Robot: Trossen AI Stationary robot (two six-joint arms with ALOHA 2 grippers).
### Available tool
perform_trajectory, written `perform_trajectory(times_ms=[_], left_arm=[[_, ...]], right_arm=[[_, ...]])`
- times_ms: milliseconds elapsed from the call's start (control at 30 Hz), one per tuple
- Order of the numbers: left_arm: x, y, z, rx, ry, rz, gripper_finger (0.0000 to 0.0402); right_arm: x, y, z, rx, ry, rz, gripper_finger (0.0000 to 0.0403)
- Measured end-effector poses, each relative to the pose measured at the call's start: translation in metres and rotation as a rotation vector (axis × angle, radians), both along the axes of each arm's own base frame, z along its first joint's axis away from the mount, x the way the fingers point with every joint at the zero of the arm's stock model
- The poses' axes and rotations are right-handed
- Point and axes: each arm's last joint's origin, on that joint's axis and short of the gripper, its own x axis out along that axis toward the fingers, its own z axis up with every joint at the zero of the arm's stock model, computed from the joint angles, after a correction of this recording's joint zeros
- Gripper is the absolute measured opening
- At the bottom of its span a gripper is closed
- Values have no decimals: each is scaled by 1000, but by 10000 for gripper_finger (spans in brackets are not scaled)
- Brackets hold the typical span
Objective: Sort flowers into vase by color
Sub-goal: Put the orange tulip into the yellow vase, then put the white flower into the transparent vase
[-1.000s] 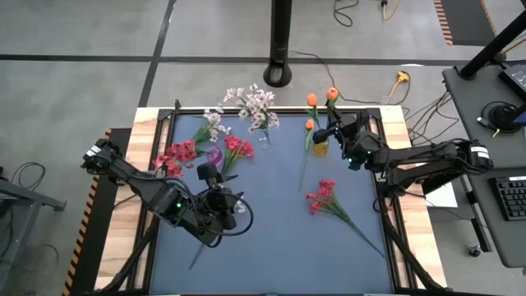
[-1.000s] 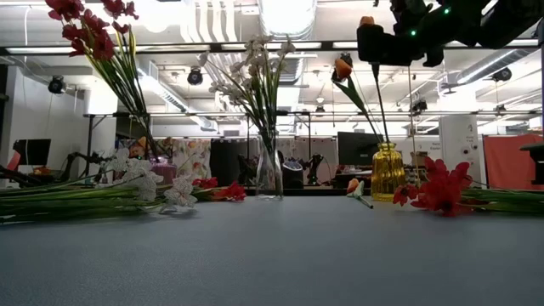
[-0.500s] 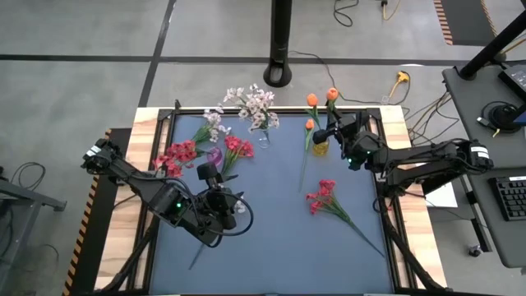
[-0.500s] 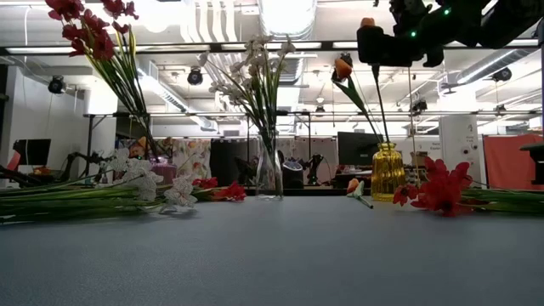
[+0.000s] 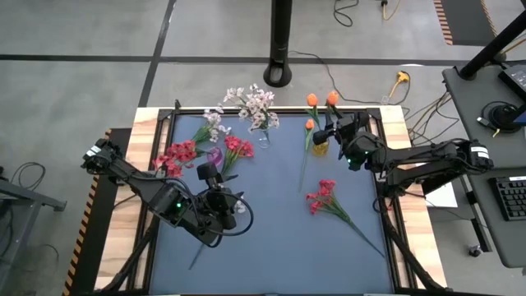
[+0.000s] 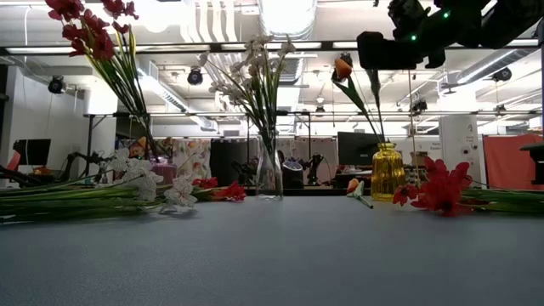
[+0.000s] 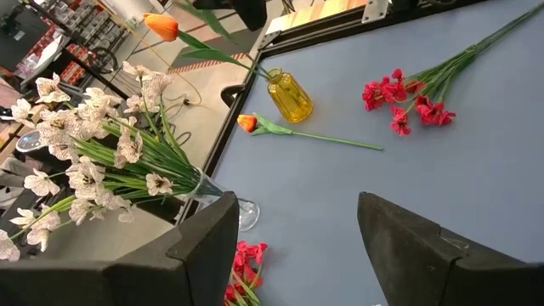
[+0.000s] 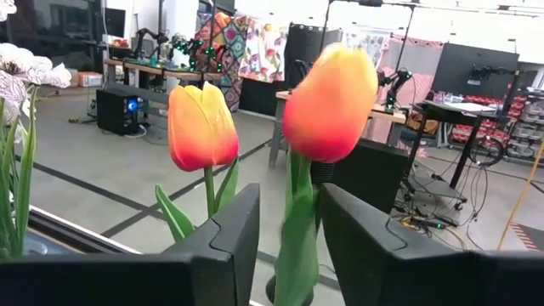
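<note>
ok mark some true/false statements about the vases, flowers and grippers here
1. Two orange tulips stand in the yellow vase. True.
2. The clear vase holds red flowers. False: it holds white-pink sprays.
3. One orange tulip lies flat on the mat beside the yellow vase. True.
4. The right gripper is down at the red spray lying on the mat. False: it is up at the tulip stems above the yellow vase, fingers parted around one stem.
5. The left gripper holds a flower. False: it is open with nothing between its fingers.
</note>
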Motion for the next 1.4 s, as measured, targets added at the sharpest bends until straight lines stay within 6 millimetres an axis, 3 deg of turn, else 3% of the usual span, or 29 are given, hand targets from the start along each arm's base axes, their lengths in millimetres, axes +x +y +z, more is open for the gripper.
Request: perform_trajectory(times_ms=[667,1133,1400], left_arm=[[0,0,0,-23,-18,15,223],[0,0,-3,-76,-31,32,223],[-2,-6,-22,-319,74,-15,223]], right_arm=[[-3,4,1,-1,40,-63,209],[-1,41,22,-17,93,-71,221],[-1,78,27,-17,99,63,221]])
